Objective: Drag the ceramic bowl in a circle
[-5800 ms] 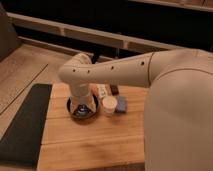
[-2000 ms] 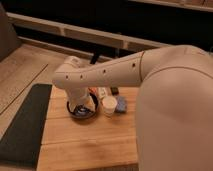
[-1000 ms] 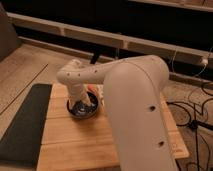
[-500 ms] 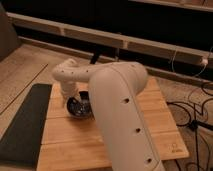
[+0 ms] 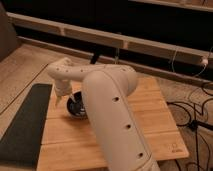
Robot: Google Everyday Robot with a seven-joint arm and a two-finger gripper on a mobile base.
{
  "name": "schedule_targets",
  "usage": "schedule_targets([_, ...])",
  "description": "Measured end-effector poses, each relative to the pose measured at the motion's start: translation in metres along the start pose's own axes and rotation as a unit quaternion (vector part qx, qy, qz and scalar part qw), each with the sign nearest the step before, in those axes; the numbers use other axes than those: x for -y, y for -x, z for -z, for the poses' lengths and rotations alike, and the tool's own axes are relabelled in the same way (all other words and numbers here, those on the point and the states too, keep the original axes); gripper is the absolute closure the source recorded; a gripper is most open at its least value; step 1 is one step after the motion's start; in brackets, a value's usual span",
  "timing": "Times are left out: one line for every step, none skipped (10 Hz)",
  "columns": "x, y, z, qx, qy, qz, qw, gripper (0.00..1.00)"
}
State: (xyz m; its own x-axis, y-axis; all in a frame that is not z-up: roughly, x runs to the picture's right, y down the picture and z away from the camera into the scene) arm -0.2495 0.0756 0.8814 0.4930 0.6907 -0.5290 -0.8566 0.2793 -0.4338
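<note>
The ceramic bowl [image 5: 76, 107] is dark, round and glossy. It sits on the left part of the wooden table [image 5: 150, 110], and the arm covers its right side. My gripper [image 5: 69, 101] hangs from the wrist at the end of the white arm [image 5: 107, 95] and reaches down to the bowl's left rim. The arm bends across the middle of the view. The white cup and the blue pad are hidden behind it.
A dark mat [image 5: 25, 125] lies on the floor to the left of the table. Cables [image 5: 192, 107] run along the floor to the right. A rail [image 5: 125, 42] on a dark wall runs behind the table.
The arm has swung closer and further left and now hides the cup and pad. The bowl has not moved.
</note>
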Motion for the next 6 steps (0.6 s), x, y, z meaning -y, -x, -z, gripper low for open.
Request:
schedule_targets([0.004,-0.004,0.002,-0.002,-0.006,-0.008,1.0,0.35])
schedule_targets([0.014,-0.014,0.007,-0.01,-0.02,-0.022,0.9995,0.35])
schedule_targets([0.026,-0.025,0.013,-0.019,-0.038,-0.039,0.9983,0.35])
schedule_targets([0.033,-0.033,0.017,-0.027,-0.054,-0.051,0.9969,0.35])
schedule_targets([0.035,-0.036,0.017,-0.032,-0.06,-0.056,0.9961,0.35])
schedule_targets([0.035,-0.036,0.015,-0.036,-0.062,-0.058,0.9957,0.35])
